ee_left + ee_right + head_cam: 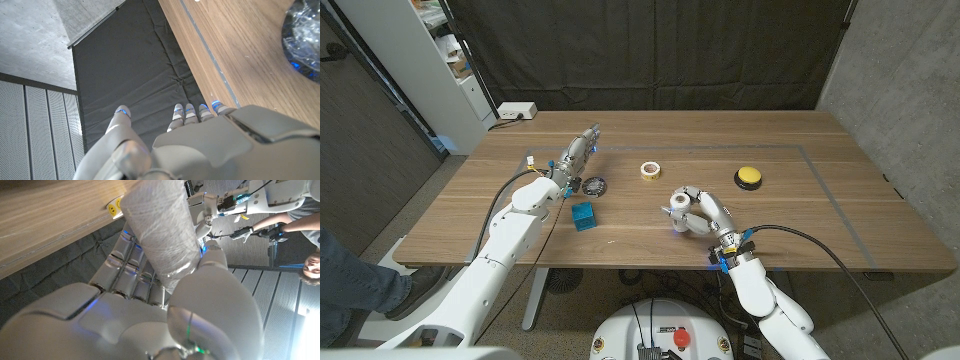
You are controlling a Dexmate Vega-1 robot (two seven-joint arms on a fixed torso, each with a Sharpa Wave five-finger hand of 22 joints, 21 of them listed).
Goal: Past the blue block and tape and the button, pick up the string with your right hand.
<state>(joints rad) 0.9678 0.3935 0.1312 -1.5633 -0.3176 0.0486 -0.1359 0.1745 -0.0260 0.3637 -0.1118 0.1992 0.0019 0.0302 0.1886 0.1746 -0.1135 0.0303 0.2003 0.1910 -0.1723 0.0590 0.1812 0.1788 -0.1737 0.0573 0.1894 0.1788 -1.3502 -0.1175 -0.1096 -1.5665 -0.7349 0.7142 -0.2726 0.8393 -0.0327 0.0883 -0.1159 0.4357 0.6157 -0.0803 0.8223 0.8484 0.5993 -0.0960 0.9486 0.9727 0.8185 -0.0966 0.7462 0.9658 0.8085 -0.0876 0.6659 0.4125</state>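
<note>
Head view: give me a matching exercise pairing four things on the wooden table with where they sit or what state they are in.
Things:
1. small blue cube-shaped block
2. yellow roll of tape
3. round yellow button on a black base
4. white wrapped spool of string

Places or states:
A. farthest toward the robot's right
B. gripped by the right hand
C. beside the left arm, nearest the front edge
D. mid-table, beyond the right hand

Pairs: 1-C, 2-D, 3-A, 4-B
</note>
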